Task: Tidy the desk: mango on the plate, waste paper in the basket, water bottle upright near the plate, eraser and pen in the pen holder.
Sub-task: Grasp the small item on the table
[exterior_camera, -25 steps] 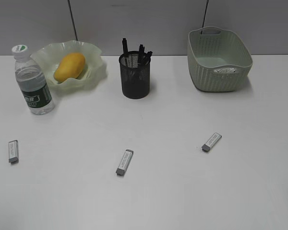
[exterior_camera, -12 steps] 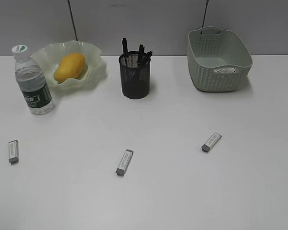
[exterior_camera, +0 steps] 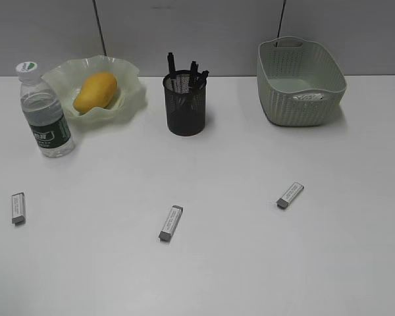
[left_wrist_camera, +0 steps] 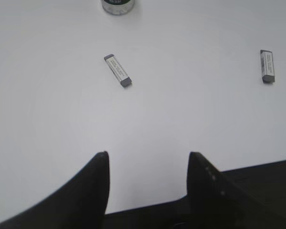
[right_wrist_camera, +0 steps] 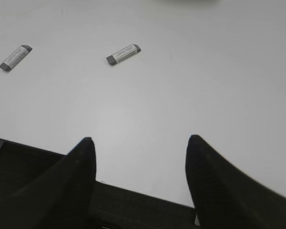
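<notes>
Nothing on the desk point(exterior_camera: 250, 263) has shifted since the earlier frames; the waste paper point(exterior_camera: 309, 97) lies in the basket point(exterior_camera: 300, 82), seen only through the handle opening in the front wall. At the back left the mango point(exterior_camera: 95, 91) lies on the plate point(exterior_camera: 128, 99); the water bottle point(exterior_camera: 45, 112) stands upright just beside the plate, on its front left; the pen holder point(exterior_camera: 185, 104) stands between plate and basket, with dark pens point(exterior_camera: 195, 71) sticking out of its top. Three erasers lie flat on the desk, well apart from each other: the left eraser point(exterior_camera: 18, 207), the middle eraser point(exterior_camera: 171, 222) and the right eraser point(exterior_camera: 289, 195); none of them is in the pen holder. No arm shows in the exterior view. In the left wrist view the left gripper point(left_wrist_camera: 148, 164) hangs over the near edge of the desk with its jaws spread and nothing between them; two erasers lie beyond it. In the right wrist view the right gripper point(right_wrist_camera: 139, 150) is also spread and empty, over the desk edge; two erasers lie far ahead of it.
</notes>
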`<state>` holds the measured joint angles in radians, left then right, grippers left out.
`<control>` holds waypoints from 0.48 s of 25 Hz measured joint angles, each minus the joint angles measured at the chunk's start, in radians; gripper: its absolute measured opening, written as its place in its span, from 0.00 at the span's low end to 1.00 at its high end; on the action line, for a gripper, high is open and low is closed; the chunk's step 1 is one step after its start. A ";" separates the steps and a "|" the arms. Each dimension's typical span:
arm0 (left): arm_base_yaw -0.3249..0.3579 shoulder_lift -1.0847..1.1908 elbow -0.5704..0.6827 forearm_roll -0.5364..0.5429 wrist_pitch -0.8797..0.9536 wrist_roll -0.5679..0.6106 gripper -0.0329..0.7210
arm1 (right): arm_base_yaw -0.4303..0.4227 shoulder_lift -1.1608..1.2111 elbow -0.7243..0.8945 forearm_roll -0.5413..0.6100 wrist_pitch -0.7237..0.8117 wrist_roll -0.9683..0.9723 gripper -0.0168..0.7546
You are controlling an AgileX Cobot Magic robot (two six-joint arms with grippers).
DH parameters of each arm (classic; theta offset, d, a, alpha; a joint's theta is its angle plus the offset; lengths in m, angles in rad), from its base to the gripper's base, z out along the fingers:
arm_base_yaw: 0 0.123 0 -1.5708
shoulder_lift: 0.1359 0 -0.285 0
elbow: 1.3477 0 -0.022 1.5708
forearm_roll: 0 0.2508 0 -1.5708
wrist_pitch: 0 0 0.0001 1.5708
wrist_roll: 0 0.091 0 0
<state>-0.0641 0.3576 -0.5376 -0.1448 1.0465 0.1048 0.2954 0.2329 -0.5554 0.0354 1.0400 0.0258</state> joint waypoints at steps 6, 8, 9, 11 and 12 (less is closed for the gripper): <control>0.000 0.140 -0.026 -0.002 -0.178 -0.006 0.59 | 0.000 0.000 0.000 -0.004 -0.001 0.001 0.64; 0.000 0.216 -0.026 -0.003 -0.226 -0.048 0.59 | 0.000 0.000 0.000 -0.004 -0.001 0.001 0.64; 0.000 0.251 -0.026 -0.003 -0.248 -0.071 0.59 | 0.000 0.000 0.000 -0.004 -0.001 0.001 0.64; 0.000 0.343 -0.026 -0.011 -0.284 -0.105 0.60 | 0.000 0.000 0.000 -0.005 -0.001 0.001 0.64; 0.000 0.393 -0.026 -0.015 -0.297 -0.105 0.60 | 0.000 0.000 0.000 -0.005 -0.001 0.001 0.64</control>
<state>-0.0641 0.7502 -0.5631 -0.1598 0.7491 0.0000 0.2954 0.2329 -0.5554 0.0303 1.0391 0.0267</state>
